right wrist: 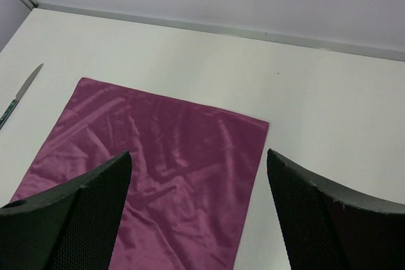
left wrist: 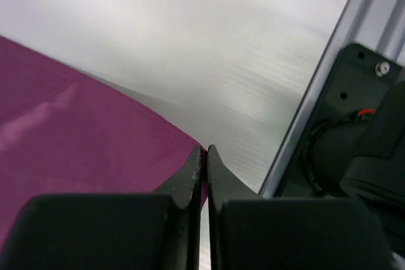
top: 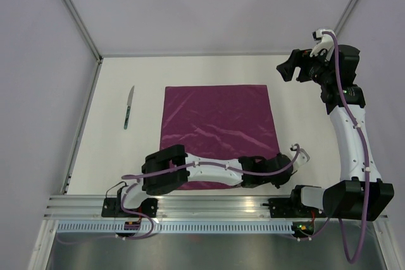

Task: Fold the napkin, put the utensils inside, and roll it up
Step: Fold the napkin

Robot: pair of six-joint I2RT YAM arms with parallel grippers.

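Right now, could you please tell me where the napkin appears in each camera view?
Top external: the napkin lies flat mid-table.
Left wrist: napkin lower left, its corner in the shut left gripper.
Right wrist: napkin lower left-centre, beyond the open right gripper.
Shared landmark: the white table under it.

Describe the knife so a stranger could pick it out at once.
On the white table, find the large magenta napkin spread flat. Left of it in the top view, apart from the cloth, lies the knife. It is the only slim thing there, with a pale blade and a dark green handle.
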